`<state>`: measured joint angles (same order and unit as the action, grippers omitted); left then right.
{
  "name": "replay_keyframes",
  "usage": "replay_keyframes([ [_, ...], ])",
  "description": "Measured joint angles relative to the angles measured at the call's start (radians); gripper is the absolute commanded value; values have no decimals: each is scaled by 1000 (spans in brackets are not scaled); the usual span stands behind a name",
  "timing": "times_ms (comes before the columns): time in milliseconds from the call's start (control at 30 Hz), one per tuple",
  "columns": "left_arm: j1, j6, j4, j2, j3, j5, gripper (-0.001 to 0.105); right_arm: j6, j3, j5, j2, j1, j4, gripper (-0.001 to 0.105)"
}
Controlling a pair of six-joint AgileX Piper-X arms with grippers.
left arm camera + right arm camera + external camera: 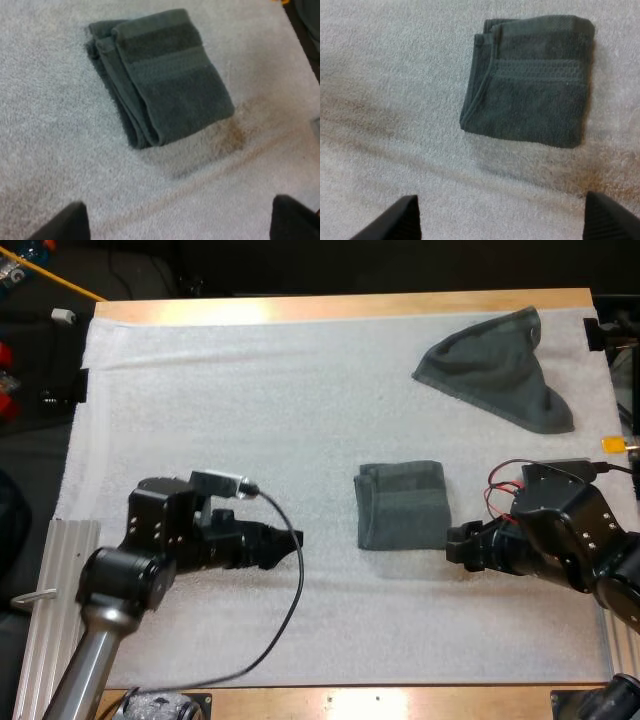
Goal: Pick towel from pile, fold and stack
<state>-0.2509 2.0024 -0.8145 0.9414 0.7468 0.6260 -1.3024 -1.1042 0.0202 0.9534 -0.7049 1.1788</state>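
Observation:
A dark grey-green folded towel lies flat on the white mat, right of centre. A second towel of the same colour, crumpled, sits at the mat's far right corner. My left gripper is high over the mat, to the left of the folded towel and pointing at it. In the left wrist view its fingers stand wide apart, clear of the folded towel ahead. My right gripper is just off that towel's near right corner. Its fingertips are also spread, short of the folded towel.
The white mat covers most of the wooden table, with bare mat to the left and at the back. A ribbed metal rail lies along the mat's left edge near my left arm.

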Motion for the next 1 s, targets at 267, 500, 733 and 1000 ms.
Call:
replay_keyframes([
  [267,-119,93,165,196,0,5,71,0,0,0,0,0,0,65],
  [500,-197,197,355,368,0,-9,71,0,0,0,0,0,0,65],
  [733,-216,252,454,541,31,-10,71,0,0,0,0,0,0,65],
  [1000,-216,257,461,704,138,-7,71,0,0,0,0,0,0,65],
])
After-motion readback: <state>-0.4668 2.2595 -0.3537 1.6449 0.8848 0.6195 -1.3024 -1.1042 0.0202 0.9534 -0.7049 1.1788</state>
